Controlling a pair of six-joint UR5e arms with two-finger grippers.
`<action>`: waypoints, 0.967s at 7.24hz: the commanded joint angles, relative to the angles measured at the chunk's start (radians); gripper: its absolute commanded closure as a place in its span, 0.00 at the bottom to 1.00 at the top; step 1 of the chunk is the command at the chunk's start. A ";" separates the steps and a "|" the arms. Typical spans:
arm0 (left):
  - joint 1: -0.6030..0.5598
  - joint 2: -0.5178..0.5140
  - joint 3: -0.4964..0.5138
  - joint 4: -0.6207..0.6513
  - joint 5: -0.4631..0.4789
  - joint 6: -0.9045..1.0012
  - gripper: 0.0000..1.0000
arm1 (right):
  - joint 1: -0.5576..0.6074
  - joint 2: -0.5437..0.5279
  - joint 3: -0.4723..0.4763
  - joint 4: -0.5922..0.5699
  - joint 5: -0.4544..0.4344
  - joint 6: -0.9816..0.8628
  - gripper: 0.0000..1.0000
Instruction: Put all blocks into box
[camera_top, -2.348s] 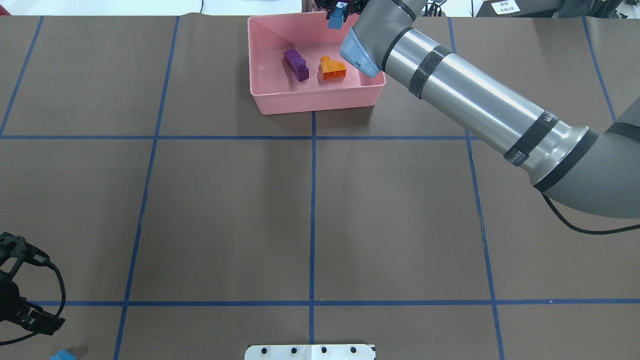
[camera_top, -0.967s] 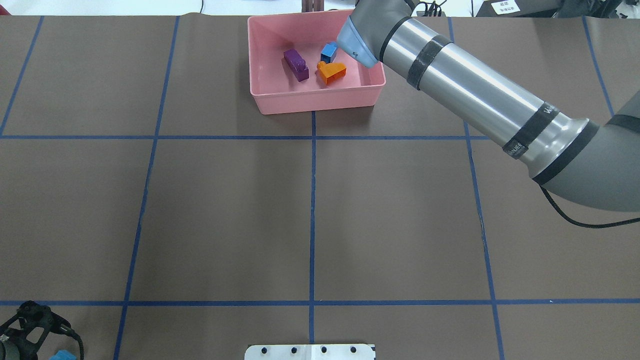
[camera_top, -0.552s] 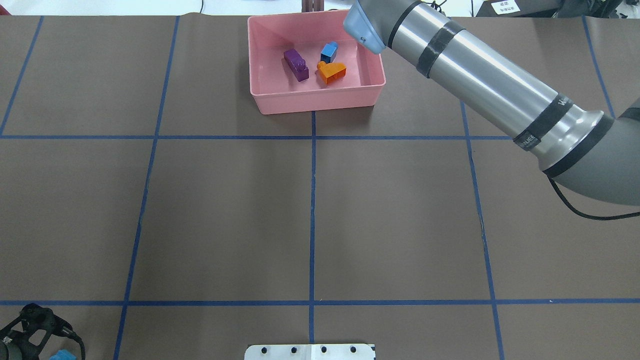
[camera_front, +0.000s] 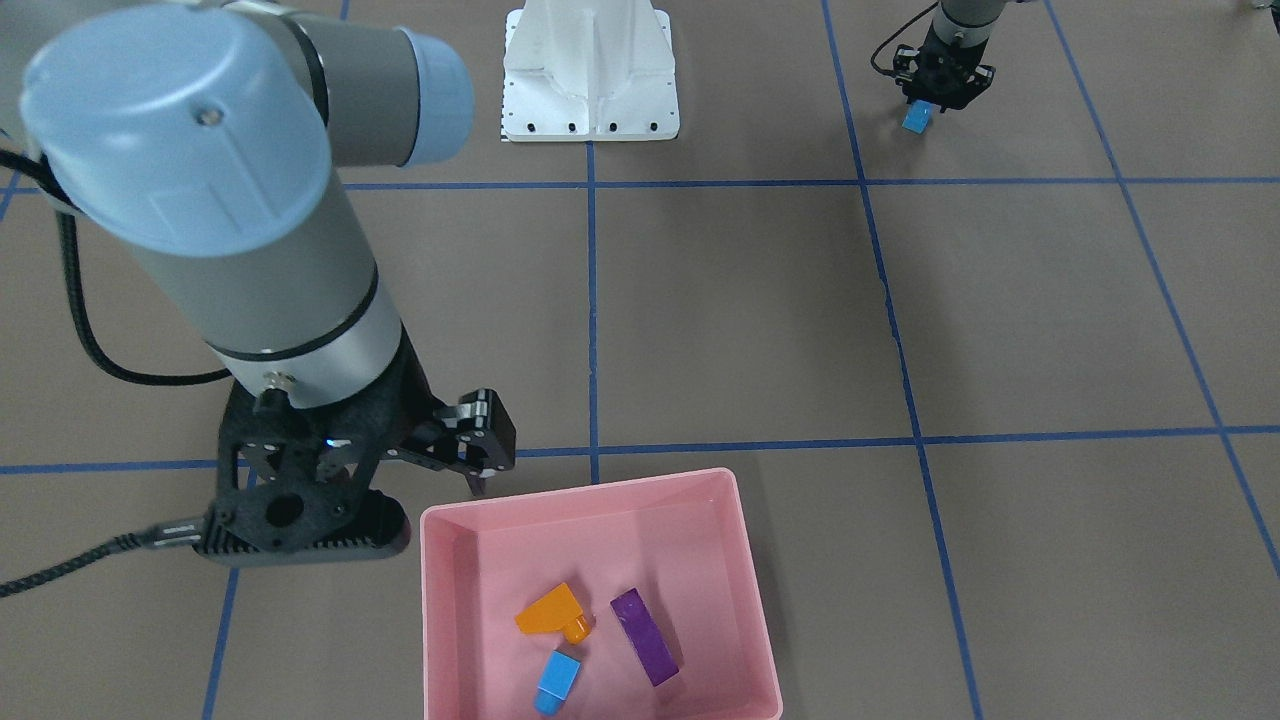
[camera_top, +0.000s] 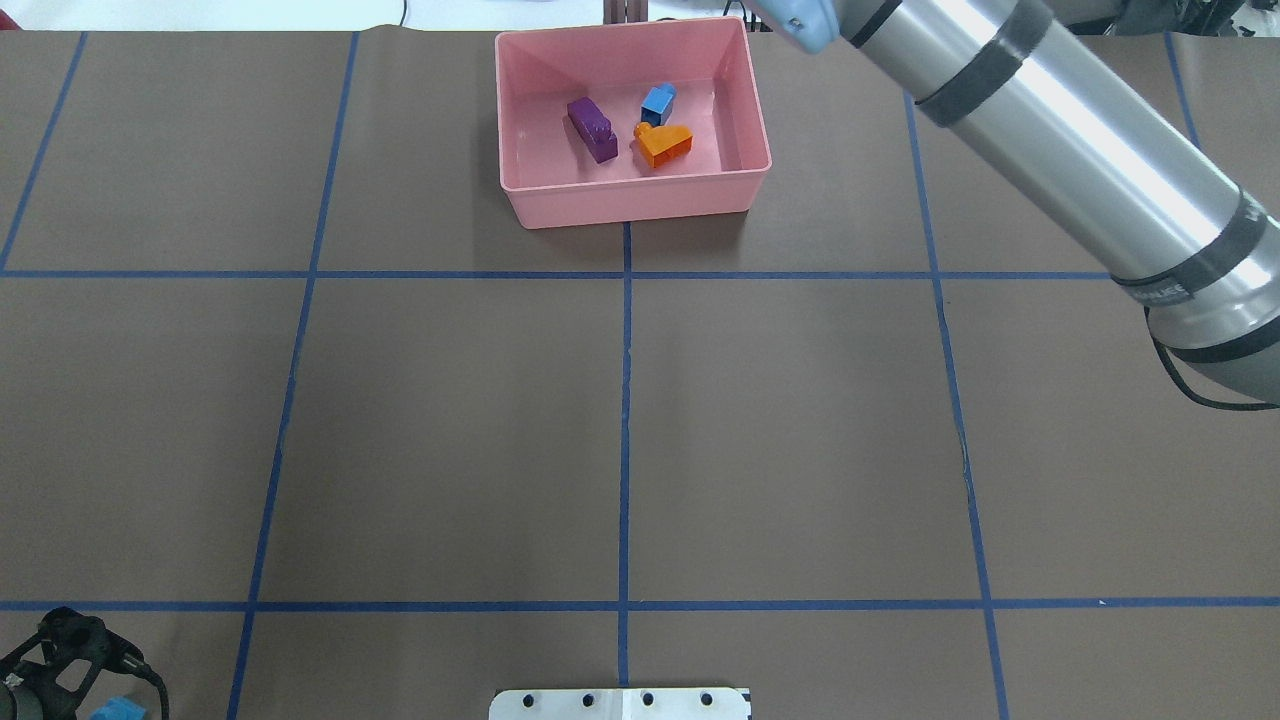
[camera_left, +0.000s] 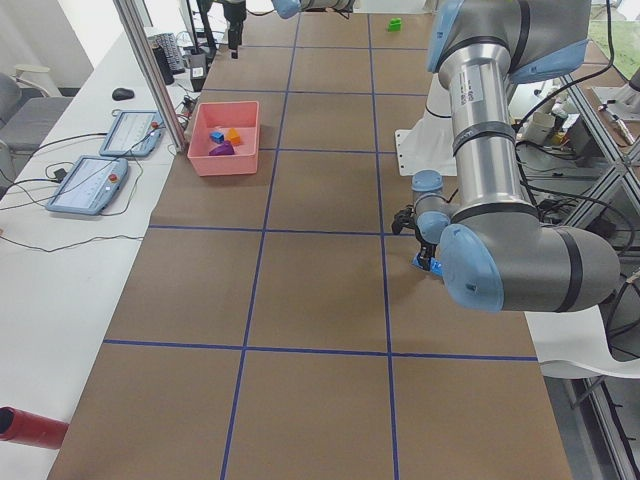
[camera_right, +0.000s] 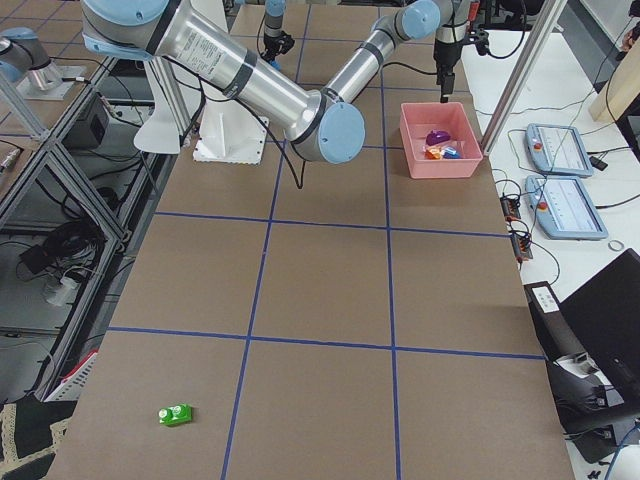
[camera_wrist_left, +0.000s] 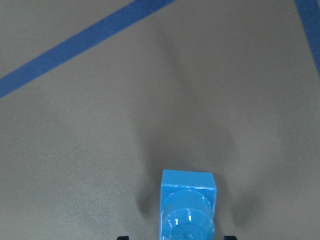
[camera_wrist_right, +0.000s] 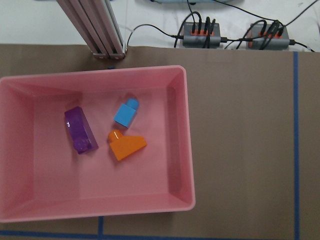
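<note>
Small blue block (camera_top: 657, 103) now inside box (camera_top: 630, 208), right hand (camera_front: 470, 468) aside.

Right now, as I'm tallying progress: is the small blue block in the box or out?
In. The small blue block lies on the floor of the pink box, next to the orange block.

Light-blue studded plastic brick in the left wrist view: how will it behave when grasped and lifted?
The light-blue studded plastic brick is probably rigid and light: small moulded plastic. Its glossy surface may slip a little, though its flat sides should grip well. Boxy shape on the flat brown table cover, so rolling seems unlikely.
</note>
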 joint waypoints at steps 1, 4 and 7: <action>-0.006 0.004 -0.018 0.000 -0.004 -0.005 1.00 | 0.058 -0.067 0.200 -0.350 -0.008 -0.284 0.00; -0.120 0.087 -0.191 0.005 -0.121 0.002 1.00 | 0.109 -0.475 0.576 -0.373 -0.005 -0.413 0.00; -0.427 -0.001 -0.201 0.032 -0.299 0.131 1.00 | 0.109 -0.813 0.624 -0.028 0.039 -0.431 0.00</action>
